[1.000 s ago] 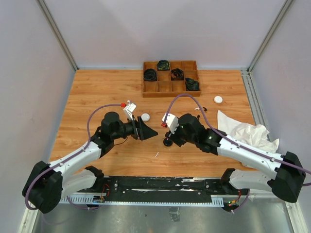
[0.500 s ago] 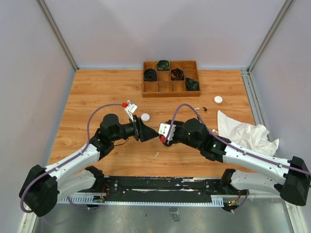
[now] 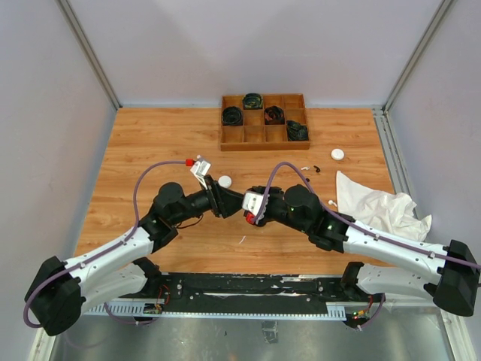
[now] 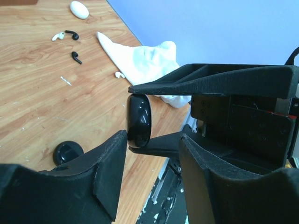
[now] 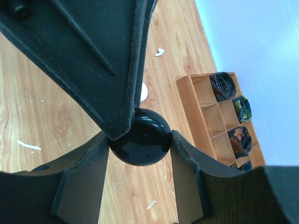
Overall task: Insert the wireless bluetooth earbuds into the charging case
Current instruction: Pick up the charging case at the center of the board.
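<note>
The black charging case (image 4: 139,120) was up in the air over the middle of the tabletop (image 3: 150,150). My right hand (image 5: 140,139) held it, with one finger on each side. My left hand (image 4: 152,138) met it there, with its fingers partly apart and one fingertip touching the case. I could not tell if that hand had a grip on it. Two black earbuds (image 4: 76,57) and two white earbuds (image 4: 58,36) lay loose on the tabletop, off to the right, near a crumpled white cloth (image 4: 145,60). A black round piece (image 4: 68,152) lay on the wood below the hands. A white case (image 4: 79,9) sat farther back. A wooden tray (image 3: 263,147) with rolled dark cloths stood at the far edge.
</note>
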`<state>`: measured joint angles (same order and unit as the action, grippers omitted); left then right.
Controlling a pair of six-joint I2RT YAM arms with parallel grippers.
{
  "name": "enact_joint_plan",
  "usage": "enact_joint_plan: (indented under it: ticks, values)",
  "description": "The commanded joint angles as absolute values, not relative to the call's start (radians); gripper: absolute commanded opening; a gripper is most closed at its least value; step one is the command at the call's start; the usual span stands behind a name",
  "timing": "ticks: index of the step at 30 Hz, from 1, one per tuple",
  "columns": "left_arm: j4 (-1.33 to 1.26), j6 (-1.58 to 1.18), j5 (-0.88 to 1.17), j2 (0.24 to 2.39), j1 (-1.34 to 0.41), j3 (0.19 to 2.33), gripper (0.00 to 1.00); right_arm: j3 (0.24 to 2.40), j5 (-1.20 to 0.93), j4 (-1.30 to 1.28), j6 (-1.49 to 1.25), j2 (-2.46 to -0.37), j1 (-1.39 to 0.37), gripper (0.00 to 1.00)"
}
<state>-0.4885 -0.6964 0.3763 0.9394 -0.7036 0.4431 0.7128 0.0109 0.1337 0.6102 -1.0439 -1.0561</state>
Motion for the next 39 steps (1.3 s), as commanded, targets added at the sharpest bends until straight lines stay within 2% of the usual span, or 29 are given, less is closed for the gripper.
enact_joint_plan:
  ticks: [1,6,20,28,34,39]
  values:
    - [-0.533,-0.658,0.298,0.930,-0.728,0.419,0.52,0.716,0.029,0.199,0.597,-1.048,-1.071,0.49]
    - [-0.563,-0.645,0.228,0.926,-0.744,0.388,0.51,0.716,0.027,0.219,0.571,-1.056,-1.072,0.49]
    - [-0.660,-0.648,0.217,0.958,-0.761,0.357,0.48,0.702,-0.005,0.274,0.501,-1.052,-1.072,0.49]
    - [-0.686,-0.641,0.204,0.987,-0.781,0.352,0.43,0.696,0.007,0.305,0.483,-1.051,-1.074,0.49]
    - [-0.756,-0.641,0.191,0.992,-0.788,0.320,0.34,0.677,0.010,0.380,0.430,-1.054,-1.074,0.50]
    - [-0.777,-0.613,0.193,0.987,-0.790,0.306,0.21,0.666,0.006,0.398,0.413,-1.051,-1.074,0.52]
